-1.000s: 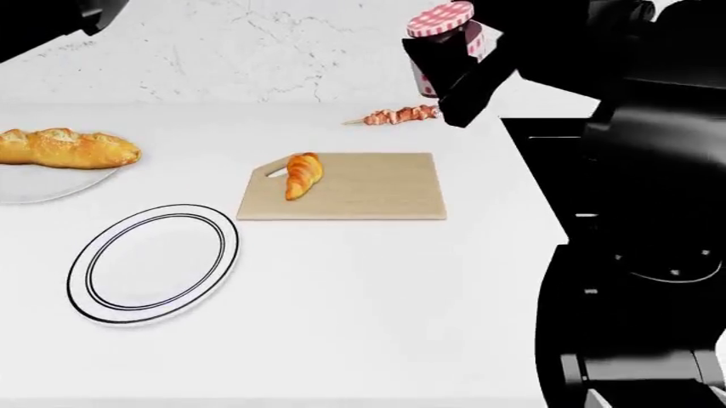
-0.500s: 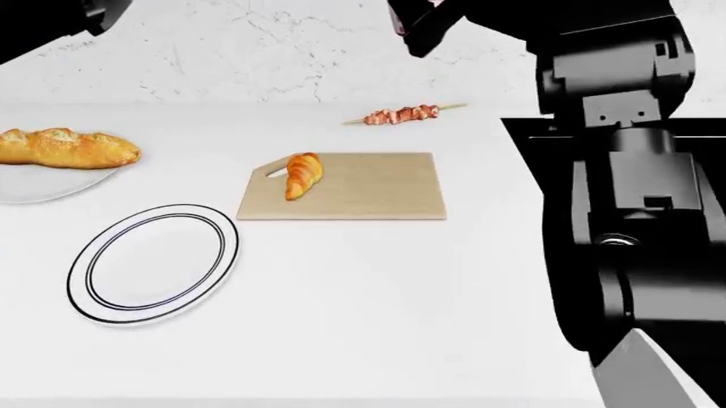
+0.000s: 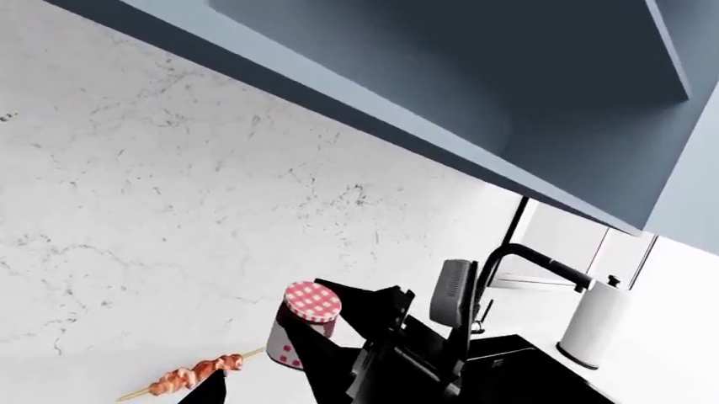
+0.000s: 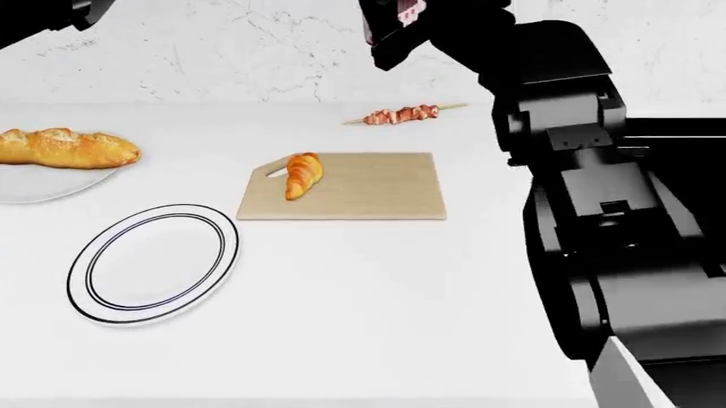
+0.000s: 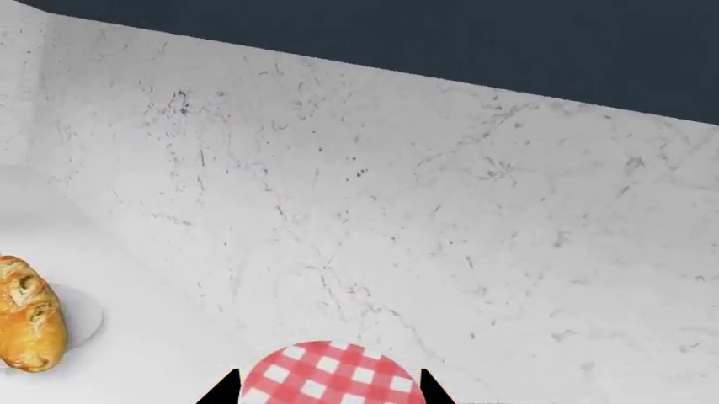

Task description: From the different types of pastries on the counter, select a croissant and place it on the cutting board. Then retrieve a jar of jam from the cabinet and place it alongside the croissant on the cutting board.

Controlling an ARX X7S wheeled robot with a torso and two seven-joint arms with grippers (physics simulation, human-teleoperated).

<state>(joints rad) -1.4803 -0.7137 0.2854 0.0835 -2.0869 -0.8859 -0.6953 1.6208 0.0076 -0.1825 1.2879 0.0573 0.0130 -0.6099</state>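
Observation:
The croissant [image 4: 302, 174] lies on the left part of the cutting board [image 4: 375, 195], near its handle hole. My right gripper [image 4: 392, 25] is high over the counter [image 4: 375, 306], behind the board, shut on the jar of jam [image 4: 410, 10]; only a sliver of the jar shows at the head view's top edge. In the right wrist view the gingham lid [image 5: 328, 374] sits between the two fingertips [image 5: 231, 385]. The left wrist view shows the jar [image 3: 301, 324] held above the skewer. One left fingertip [image 3: 211, 391] shows, far off centre; my left gripper holds nothing.
The long loaf [image 4: 68, 146] lies on a plain white plate [image 4: 34, 189] at far left. A black-ringed plate [image 4: 153, 263] is front left. The meat skewer [image 4: 403, 114] lies behind the board. The black sink [image 3: 540, 370], the faucet [image 3: 528, 257], a paper roll [image 3: 595, 324] and a dark upper cabinet [image 3: 472, 93] are nearby.
My right arm has carried the jar up and to the left in the head view, from right of the skewer to the top edge. The croissant and board have not moved.

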